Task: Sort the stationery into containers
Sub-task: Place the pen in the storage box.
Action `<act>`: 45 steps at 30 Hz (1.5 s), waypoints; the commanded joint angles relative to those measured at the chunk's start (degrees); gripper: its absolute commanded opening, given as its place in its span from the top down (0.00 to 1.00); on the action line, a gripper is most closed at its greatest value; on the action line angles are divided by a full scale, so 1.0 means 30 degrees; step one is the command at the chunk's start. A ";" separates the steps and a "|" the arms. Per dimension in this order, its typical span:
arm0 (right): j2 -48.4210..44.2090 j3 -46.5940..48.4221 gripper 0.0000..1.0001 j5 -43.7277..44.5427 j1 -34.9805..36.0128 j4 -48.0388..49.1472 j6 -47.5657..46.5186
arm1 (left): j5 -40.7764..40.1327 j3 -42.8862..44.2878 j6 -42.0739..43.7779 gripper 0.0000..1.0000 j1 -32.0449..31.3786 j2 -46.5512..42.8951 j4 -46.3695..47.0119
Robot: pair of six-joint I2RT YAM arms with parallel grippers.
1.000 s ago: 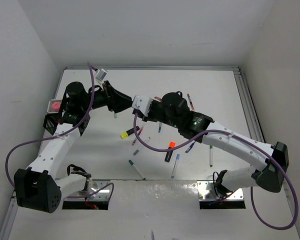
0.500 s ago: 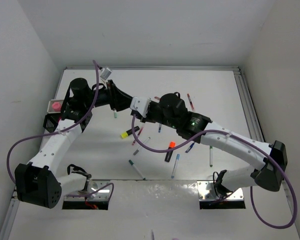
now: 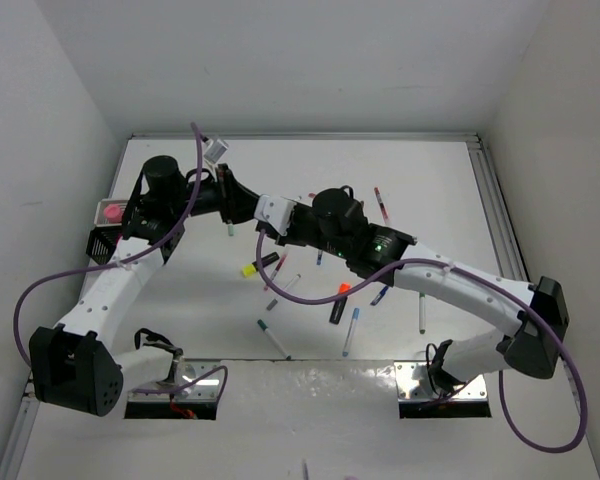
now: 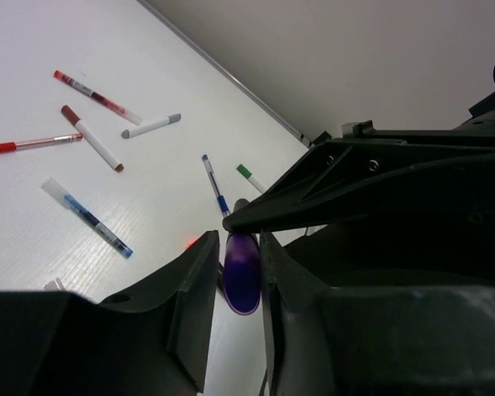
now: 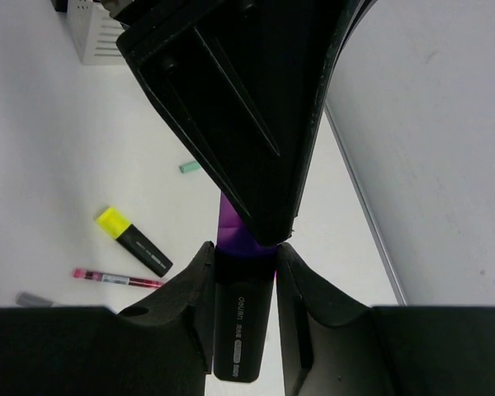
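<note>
Gripping the black barrel of a chunky purple-capped highlighter [image 5: 243, 322], the right gripper [image 5: 244, 268] holds it clear above the white bench [image 3: 430, 170]. Loose pens and a yellow-capped black highlighter [image 5: 132, 239] lie on the surface below.

The held highlighter's long axis runs crosswise to the right gripper's fingers, purple cap towards the left gripper [image 4: 239, 243]. The two grippers meet at an angle. The left gripper's black fingers [image 4: 200, 280] flank the cap, one on each side and just beside it. Whether they press on it cannot be told from the wrist view.

The barrel is matt black with small pale lettering, and the cap is a glossy translucent purple. Farther off, beyond the left gripper, stands a white square mesh holder [image 5: 95, 37], which is probably where the highlighter is bound.
</note>
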 commanded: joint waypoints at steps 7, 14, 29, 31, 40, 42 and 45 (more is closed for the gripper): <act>-0.0119 0.0862 0.45 0.0352 0.0220 0.1699 0.0695 | -0.0829 0.1336 0.2093 1.00 0.0508 -0.0259 -0.2731; -0.1581 0.0511 0.17 -0.0723 -0.2294 -0.0202 0.4174 | -0.7094 0.6287 0.9408 1.00 0.3817 0.0532 -1.3809; -0.1820 -0.0485 0.20 -0.5943 -0.9239 -0.5096 0.8195 | -2.0986 1.2765 1.4985 1.00 1.1197 0.4309 -2.0934; -0.1673 -0.0631 0.20 -0.6383 -0.9767 -0.5360 0.8635 | -2.0522 1.2533 1.5657 1.00 1.2106 0.4545 -2.0265; -0.1262 -0.1100 0.22 -0.6913 -1.1263 -0.5420 0.9515 | -1.9054 1.1362 1.6305 1.00 1.3400 0.5834 -1.9237; -0.1175 -0.1188 0.22 -0.6971 -1.1440 -0.5537 0.9574 | -1.8879 1.0690 1.6451 1.00 1.3576 0.6068 -1.8739; -0.1057 -0.1393 0.22 -0.6943 -1.1762 -0.5771 0.9896 | -1.8412 0.9633 1.6568 1.00 1.4014 0.6244 -1.7744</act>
